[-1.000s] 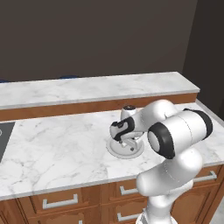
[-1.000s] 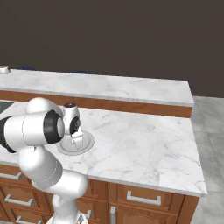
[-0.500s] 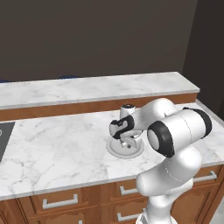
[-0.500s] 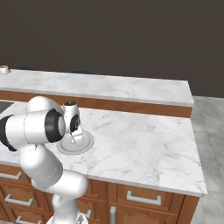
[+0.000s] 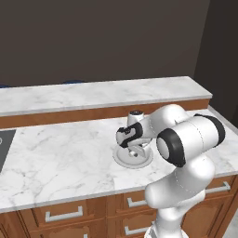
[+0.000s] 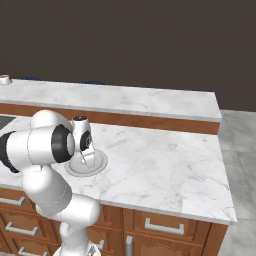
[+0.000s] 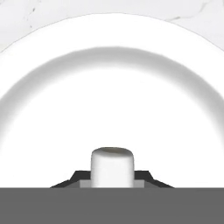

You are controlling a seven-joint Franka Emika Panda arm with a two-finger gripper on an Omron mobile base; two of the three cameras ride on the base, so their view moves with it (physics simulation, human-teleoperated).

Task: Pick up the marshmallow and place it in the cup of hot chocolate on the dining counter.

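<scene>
Jaws clamped on marshmallow (image 7: pixel 111 166), one dark fingertip (image 7: pixel 142 176) on each side. Marshmallow on its side at centre of plate (image 7: pixel 52 109). Gripper (image 5: pixel 135 152) low over plate on marble counter (image 5: pixel 60 153).

You see the pincer (image 6: pixel 88 159) pointing down onto the round grey plate (image 6: pixel 100 164) on the marble surface (image 6: pixel 160 165), at eight o'clock in the frame.
</scene>
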